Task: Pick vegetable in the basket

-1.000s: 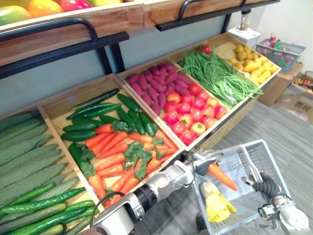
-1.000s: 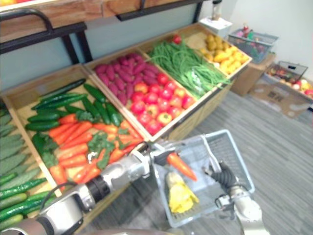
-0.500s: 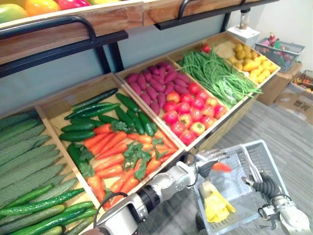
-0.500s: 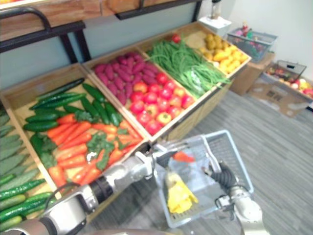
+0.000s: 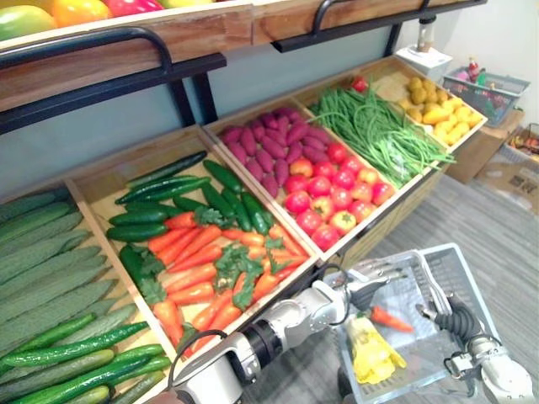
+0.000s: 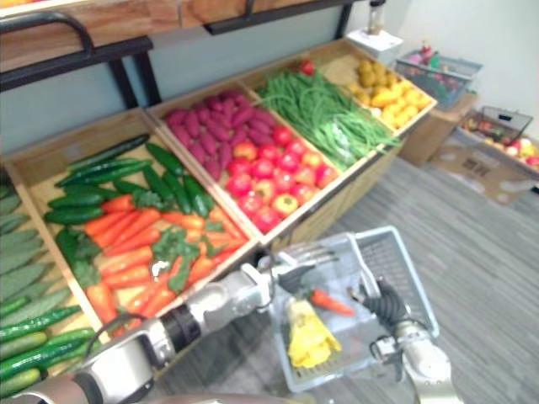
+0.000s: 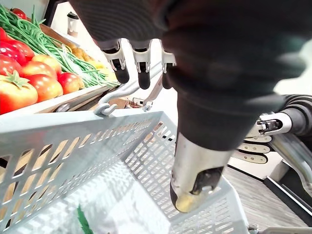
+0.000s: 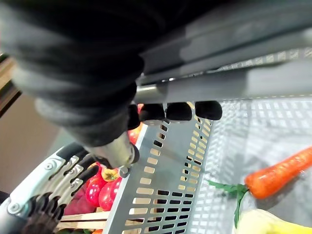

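Fingers (image 7: 119, 68) of the left hand (image 5: 364, 289) are straight and spread, holding nothing, and the thumb (image 7: 195, 180) stands well apart from them. From the head views I see this hand hanging over the edge of the basket (image 5: 482, 293) that faces the counter (image 5: 93, 181), palm over the mesh.

The carrot (image 5: 389, 319) lies loose on the basket floor, apart from the left hand and just under its fingertips. It rests beside a yellow vegetable (image 5: 370, 353). In the right wrist view the carrot's green top points toward that yellow piece, but I cannot tell whether the two touch.

On the other side, the right hand (image 5: 461, 323) carries the basket. Its dark-tipped fingers (image 8: 168, 111) are curled tight round the handle (image 8: 219, 87), which runs across the top of that view.

Behind the basket the counter holds its bins side by side. From the robot's left they hold cucumbers (image 5: 50, 295), a heap of carrots with leafy tops (image 5: 202, 265), tomatoes (image 5: 328, 198) in front of purple tubers (image 5: 261, 147), and green beans (image 5: 379, 135).
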`<state>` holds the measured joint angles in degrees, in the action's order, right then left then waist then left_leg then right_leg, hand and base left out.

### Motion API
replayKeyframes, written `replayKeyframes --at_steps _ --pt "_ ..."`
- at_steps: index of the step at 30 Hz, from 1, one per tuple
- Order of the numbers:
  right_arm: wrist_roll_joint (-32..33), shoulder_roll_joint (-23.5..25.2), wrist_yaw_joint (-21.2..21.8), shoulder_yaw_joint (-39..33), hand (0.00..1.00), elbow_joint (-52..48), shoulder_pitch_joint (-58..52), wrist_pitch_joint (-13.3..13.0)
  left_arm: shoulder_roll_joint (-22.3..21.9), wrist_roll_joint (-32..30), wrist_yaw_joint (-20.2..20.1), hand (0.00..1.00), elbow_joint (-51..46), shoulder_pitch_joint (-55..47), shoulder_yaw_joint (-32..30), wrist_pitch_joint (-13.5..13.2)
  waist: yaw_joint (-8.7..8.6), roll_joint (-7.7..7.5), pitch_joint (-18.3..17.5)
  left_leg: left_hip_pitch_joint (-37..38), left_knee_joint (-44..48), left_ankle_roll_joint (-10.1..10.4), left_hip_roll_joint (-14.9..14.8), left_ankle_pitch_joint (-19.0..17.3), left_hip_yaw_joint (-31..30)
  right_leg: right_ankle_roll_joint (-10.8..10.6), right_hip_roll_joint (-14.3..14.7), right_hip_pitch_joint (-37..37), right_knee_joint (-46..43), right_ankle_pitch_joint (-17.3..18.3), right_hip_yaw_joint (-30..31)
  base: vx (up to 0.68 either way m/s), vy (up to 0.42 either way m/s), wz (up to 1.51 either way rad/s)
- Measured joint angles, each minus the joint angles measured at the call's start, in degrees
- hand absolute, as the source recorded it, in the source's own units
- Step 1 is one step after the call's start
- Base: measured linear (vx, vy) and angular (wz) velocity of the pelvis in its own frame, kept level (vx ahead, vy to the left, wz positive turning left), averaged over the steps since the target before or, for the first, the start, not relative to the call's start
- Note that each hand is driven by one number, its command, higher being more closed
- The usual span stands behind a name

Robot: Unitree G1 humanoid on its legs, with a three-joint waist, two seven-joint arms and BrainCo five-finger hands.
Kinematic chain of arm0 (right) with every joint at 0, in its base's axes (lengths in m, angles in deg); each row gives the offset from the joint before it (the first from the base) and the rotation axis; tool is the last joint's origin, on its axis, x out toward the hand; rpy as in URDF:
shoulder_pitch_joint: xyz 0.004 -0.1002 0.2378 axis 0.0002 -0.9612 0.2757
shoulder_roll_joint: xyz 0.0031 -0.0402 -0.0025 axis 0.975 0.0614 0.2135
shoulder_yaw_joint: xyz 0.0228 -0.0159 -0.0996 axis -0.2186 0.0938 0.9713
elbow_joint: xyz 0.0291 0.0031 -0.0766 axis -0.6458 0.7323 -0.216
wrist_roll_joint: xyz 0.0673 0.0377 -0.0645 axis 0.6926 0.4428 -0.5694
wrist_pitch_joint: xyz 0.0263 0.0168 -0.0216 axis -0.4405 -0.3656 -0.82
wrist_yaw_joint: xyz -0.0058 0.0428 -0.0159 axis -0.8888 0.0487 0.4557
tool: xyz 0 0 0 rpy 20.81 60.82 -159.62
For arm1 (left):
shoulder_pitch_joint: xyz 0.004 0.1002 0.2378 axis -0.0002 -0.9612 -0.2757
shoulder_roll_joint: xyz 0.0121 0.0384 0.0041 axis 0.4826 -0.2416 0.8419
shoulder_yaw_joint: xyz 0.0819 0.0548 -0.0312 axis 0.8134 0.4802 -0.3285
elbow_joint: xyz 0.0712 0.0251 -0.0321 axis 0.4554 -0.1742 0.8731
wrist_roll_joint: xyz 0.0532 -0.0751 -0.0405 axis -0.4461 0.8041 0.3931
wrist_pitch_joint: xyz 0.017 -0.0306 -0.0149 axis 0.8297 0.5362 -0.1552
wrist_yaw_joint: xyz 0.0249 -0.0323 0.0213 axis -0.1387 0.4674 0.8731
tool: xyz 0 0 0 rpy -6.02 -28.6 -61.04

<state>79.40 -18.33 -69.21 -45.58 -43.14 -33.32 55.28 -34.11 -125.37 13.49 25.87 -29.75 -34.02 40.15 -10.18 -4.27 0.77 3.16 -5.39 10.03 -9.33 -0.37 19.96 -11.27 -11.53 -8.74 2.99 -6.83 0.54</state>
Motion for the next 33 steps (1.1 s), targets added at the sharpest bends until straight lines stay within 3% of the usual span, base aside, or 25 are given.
replayKeyframes --at_steps 5,10,17,22,24,25,30,33 --pt "-0.3 0.7 0.0 0.0 1.00 0.1 0.0 0.0 0.0 0.9 -1.1 0.00 -3.1 0.0 -0.1 0.0 0.22 0.10 0.0 -0.1 0.0 -0.1 0.1 -0.1 -0.2 -0.1 -0.1 0.1 0.0 0.1 -0.1 0.00 0.000 0.00" --pt "-4.5 2.7 -0.6 -3.1 1.00 3.3 0.8 0.0 3.0 5.6 -1.8 0.00 -22.7 -0.9 -2.7 -1.4 1.72 0.25 -0.1 0.0 0.0 -0.3 0.2 -0.2 -0.7 -0.5 -0.3 0.4 -0.2 0.5 -0.6 0.01 -0.014 0.05" --pt "-10.5 3.8 -3.5 -5.9 1.00 13.7 5.3 0.1 13.1 11.7 -1.7 0.00 -44.2 -10.8 -12.9 -4.0 2.96 0.54 -0.1 0.2 0.0 -0.3 0.1 -0.1 -2.0 -0.3 -0.4 1.5 -0.3 0.8 -1.8 0.02 -0.013 0.08" --pt "-14.4 6.8 -7.5 -7.6 1.00 20.9 7.3 0.2 16.3 15.4 0.9 0.00 -52.8 -19.8 -22.4 -4.6 3.64 0.61 -0.2 0.6 0.2 -0.3 0.1 -0.2 -2.8 -0.2 -0.6 2.6 -0.2 1.0 -2.6 0.01 -0.016 0.08" --pt "-15.8 9.0 -9.3 -9.6 1.00 24.6 8.2 0.2 16.2 16.9 2.4 0.00 -54.7 -23.0 -25.4 -4.7 4.14 0.75 -0.2 0.5 0.7 -0.3 0.0 -0.3 -3.2 -0.2 -0.6 3.1 -0.2 1.1 -3.0 0.00 -0.033 0.11" --pt "-18.1 12.4 -14.6 -12.4 1.00 34.3 9.7 1.6 10.8 27.6 6.4 0.00 -56.0 -36.1 -34.1 -4.8 5.91 1.62 -0.7 0.1 1.6 -0.3 -0.1 -0.6 -3.4 -0.1 -0.6 3.2 -0.2 1.1 -3.2 -0.01 -0.049 0.08" --pt "-18.1 13.6 -16.2 -13.2 1.00 35.3 9.8 1.9 9.6 30.5 7.5 0.00 -55.9 -38.8 -35.8 -4.9 5.99 1.66 -0.7 0.2 1.6 -0.3 -0.2 -0.7 -3.4 -0.1 -0.6 3.7 -0.2 1.2 -3.2 0.00 -0.010 0.01" --pt "-18.1 14.4 -18.5 -14.4 1.00 40.2 10.8 1.8 6.0 37.1 6.8 0.00 -52.9 -43.4 -38.4 -4.4 6.01 1.91 -0.9 0.1 1.6 -0.3 -0.3 -0.7 -3.4 -0.1 -0.5 3.7 -0.1 1.2 -3.3 0.00 0.000 0.00"
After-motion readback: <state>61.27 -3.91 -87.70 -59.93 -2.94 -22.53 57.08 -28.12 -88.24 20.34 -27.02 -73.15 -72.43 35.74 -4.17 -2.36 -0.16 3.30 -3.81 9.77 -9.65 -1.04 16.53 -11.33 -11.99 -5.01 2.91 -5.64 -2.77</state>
